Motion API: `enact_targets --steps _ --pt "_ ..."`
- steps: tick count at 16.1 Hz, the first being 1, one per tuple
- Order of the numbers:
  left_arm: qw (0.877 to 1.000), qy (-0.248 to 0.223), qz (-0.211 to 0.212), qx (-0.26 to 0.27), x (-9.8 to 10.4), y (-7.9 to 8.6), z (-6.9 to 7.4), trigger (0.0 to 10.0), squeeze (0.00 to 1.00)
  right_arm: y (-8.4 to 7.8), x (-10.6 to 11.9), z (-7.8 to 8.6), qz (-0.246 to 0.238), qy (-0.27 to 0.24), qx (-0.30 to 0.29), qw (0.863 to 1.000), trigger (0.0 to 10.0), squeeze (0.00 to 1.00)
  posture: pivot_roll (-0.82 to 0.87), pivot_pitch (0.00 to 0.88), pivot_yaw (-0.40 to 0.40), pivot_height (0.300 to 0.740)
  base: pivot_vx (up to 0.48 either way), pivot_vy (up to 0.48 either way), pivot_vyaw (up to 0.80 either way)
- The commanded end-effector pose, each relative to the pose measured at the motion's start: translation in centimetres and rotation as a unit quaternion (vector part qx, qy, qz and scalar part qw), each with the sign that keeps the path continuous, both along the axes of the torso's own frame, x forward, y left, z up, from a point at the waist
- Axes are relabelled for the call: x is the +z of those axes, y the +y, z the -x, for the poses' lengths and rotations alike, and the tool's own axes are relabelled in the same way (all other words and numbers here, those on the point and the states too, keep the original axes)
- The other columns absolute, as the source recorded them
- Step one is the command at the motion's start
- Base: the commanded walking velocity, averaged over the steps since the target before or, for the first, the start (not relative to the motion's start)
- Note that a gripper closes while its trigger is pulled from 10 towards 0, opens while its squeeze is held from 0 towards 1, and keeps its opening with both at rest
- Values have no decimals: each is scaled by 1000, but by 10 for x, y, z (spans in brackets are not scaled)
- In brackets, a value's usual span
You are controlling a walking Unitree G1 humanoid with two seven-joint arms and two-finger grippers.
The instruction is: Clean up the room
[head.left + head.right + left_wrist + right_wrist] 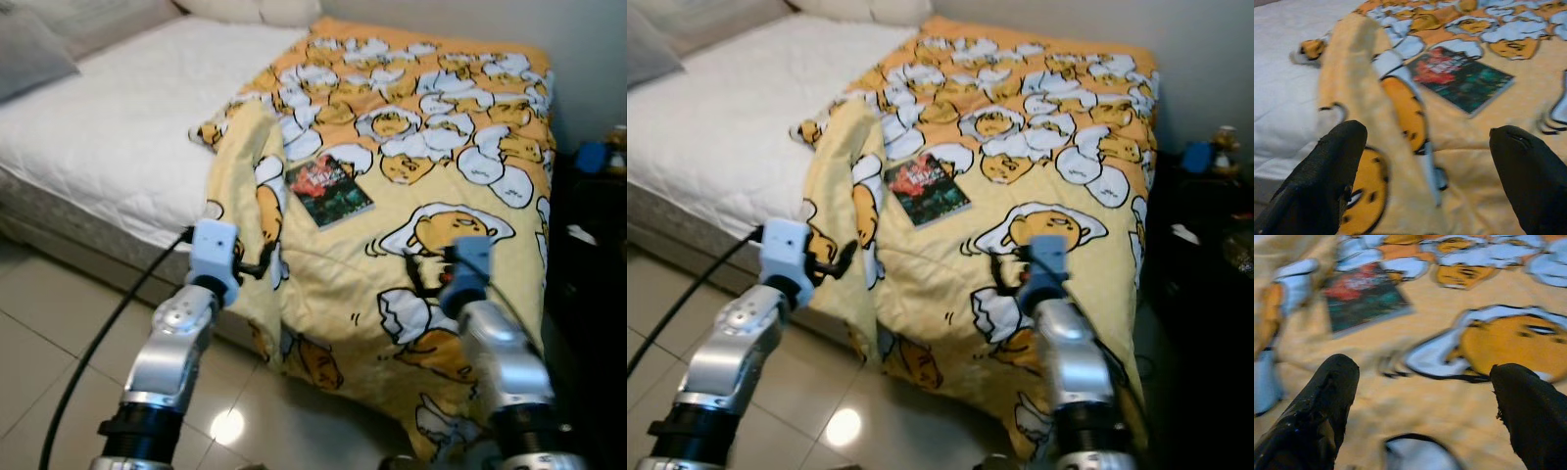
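Observation:
A yellow blanket [441, 127] printed with egg cartoons covers the right half of the bed and hangs over its near edge. Its left edge is folded up into a ridge [245, 166]. A dark book [327, 190] with a red and green cover lies flat on the blanket. My left gripper [257, 266] is open at the blanket's folded left edge, with the book [1462, 78] beyond its fingers. My right gripper [423, 270] is open just above the blanket near the bed's foot, holding nothing, and the book [1364, 296] lies ahead of it.
The bare white mattress [127, 108] spreads to the left, with pillows [260, 10] at the head. A dark nightstand [598, 255] carrying a blue object [591, 157] stands at the right. Tiled floor [59, 333] lies below, crossed by a black cable [108, 333].

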State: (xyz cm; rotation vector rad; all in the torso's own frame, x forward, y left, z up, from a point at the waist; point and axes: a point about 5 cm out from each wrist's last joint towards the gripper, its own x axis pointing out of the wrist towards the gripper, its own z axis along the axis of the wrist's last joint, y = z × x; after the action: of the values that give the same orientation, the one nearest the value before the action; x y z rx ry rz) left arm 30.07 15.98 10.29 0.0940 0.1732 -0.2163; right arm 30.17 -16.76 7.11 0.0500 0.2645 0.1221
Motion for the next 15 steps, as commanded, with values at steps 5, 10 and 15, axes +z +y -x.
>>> enact_targets --steps 5,10,15 --pt "1000 1 1 -4 -1 -1 0 10000 247 -3 3 -1 6 -2 -1 1000 10000 0 -6 0 52 740 0 0 0" --pt "1000 1 3 -3 -1 -1 0 10000 251 -2 2 -1 2 1 -1 1000 10000 0 -8 0 54 740 210 0 0" --pt "1000 1 4 -2 -1 -1 0 10000 251 -2 1 -2 2 6 -2 1000 10000 0 -7 0 54 740 280 0 -617"
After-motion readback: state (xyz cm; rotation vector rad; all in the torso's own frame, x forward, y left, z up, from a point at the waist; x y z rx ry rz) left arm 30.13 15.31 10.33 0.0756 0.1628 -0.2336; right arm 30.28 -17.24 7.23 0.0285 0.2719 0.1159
